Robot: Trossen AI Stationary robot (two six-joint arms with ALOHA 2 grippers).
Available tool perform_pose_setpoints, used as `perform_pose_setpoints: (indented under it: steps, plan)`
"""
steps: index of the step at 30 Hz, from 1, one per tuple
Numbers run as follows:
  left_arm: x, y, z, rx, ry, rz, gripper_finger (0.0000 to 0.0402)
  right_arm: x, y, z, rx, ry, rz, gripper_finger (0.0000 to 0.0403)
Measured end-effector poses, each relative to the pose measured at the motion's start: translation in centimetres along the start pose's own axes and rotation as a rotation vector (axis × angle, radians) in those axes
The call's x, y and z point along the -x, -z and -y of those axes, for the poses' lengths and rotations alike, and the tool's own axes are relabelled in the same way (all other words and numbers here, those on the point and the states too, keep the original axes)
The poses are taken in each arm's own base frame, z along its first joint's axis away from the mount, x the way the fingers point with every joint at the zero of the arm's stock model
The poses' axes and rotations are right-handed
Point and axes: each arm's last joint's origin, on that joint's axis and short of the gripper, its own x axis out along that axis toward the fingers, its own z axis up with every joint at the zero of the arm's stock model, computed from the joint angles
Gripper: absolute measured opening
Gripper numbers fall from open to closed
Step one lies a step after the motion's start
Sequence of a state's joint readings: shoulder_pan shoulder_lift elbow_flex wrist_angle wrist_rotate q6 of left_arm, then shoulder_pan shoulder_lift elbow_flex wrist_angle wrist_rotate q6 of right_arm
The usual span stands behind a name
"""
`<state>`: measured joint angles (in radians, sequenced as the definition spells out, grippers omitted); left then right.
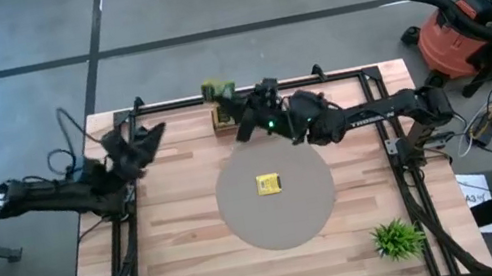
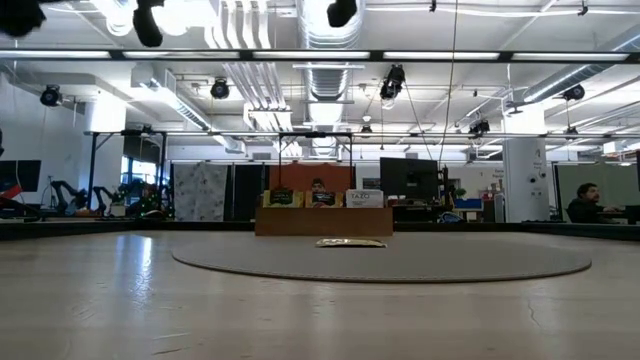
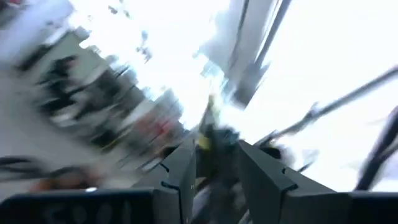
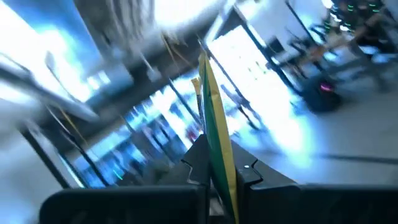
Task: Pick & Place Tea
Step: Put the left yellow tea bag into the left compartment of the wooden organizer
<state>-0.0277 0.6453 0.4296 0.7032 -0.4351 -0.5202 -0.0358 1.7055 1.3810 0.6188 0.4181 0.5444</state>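
Right wrist view has my right gripper [image 4: 219, 168] pinching a yellow tea packet [image 4: 214, 118] edge-on for carrying, left gripper [image 3: 214, 171] partly open.

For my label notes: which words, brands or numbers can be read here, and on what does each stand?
"TAZO": white packet in the wooden tray, low view.
Other tray packets: print too small.
Yellow packet on the round mat: print too small.
Packet in the right pincer: edge-on, unreadable.
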Motion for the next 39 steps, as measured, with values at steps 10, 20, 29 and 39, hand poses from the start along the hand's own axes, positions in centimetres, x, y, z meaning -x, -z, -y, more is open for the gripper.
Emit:
perform_pose_setpoints:
  steps: [10,20,29,39]
  plan:
    - [-1.5,4.1,-2.1,0.082,-0.002,0.084,0.0113,-2.1,2.9,3.3,-0.294,-0.033,0.025,0.0013]
    - [-5.1,3.8,-2.0,0.020,0.006,0.117,0.0113,-2.4,3.5,3.6,-0.345,-0.045,0.053,0.0013]
    - [-5.8,3.7,-2.2,0.011,0.028,0.103,0.0113,-2.4,3.5,3.5,-0.341,-0.047,0.053,0.0013]
    - [-6.9,3.7,-2.5,0.026,0.006,0.112,0.0113,-2.4,3.7,3.3,-0.341,-0.071,0.028,0.0013]
